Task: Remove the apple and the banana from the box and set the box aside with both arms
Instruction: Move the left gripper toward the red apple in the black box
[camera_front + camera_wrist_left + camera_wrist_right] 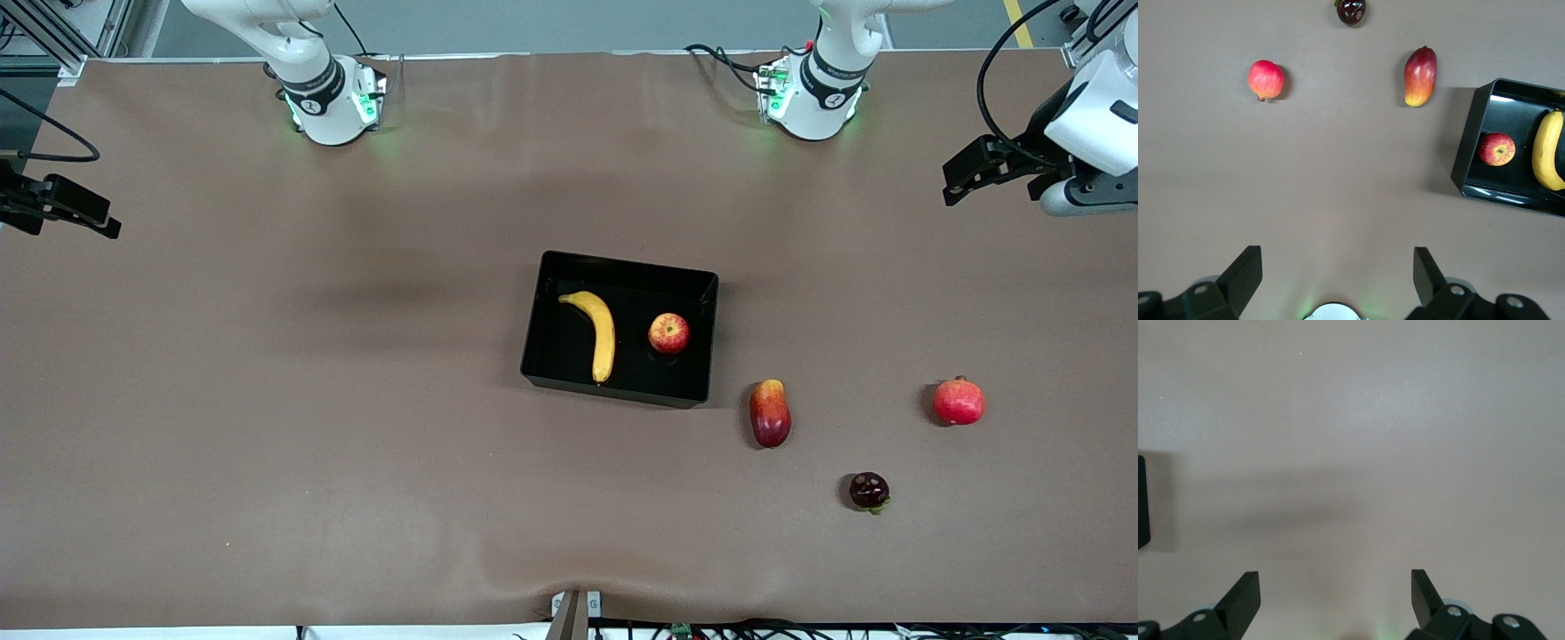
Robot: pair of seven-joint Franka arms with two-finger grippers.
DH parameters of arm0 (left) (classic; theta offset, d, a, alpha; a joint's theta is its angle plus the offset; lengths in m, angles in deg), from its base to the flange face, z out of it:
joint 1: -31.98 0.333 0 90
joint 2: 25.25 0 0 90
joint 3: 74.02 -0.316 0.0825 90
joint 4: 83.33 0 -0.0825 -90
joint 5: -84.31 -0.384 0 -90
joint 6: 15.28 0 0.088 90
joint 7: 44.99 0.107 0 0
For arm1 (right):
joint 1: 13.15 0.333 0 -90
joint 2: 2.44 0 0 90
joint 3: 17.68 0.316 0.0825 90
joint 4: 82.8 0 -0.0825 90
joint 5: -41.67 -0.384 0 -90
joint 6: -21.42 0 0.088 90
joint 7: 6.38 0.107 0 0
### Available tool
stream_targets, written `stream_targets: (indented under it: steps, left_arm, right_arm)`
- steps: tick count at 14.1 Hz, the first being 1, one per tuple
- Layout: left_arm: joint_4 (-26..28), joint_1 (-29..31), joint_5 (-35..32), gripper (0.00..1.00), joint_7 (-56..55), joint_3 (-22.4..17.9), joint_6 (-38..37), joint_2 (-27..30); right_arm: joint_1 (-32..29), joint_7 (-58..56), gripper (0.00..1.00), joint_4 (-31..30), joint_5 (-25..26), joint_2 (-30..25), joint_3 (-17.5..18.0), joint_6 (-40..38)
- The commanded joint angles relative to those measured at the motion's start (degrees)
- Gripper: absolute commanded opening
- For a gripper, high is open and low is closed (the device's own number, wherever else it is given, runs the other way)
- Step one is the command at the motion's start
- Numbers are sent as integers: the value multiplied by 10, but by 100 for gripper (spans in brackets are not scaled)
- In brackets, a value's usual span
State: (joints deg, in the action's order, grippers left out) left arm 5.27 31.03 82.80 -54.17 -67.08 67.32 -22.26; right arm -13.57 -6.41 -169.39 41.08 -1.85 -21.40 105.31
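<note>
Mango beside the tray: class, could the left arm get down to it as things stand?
Probably yes. The mango lies alone on the table near the black tray, nothing over it, and the left gripper hangs open above bare table toward that arm's end.

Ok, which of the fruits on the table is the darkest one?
The small round dark purple fruit, nearest the front camera. The mango and pomegranate near it are bright red, and it lies outside the black tray.

apple (1496,149) and banana (1547,151) in black tray (1469,158)
</note>
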Motion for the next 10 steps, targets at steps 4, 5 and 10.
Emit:
stream_targets:
  steps: [4, 5, 10]
  left_arm:
    - [-23, -5, -10, 100, -4, 7, -13, -31]
    - [-30, -5, -10, 100, -6, 8, -13, -41]
    - [-15, -33, 10, 100, -148, 46, 45, -116]
  right_arm:
    - [-12, -1, 100, 12, 6, 0, 4, -7]
    - [-13, -1, 100, 12, 6, 0, 4, -7]
    - [-12, -1, 100, 12, 4, 1, 4, -7]
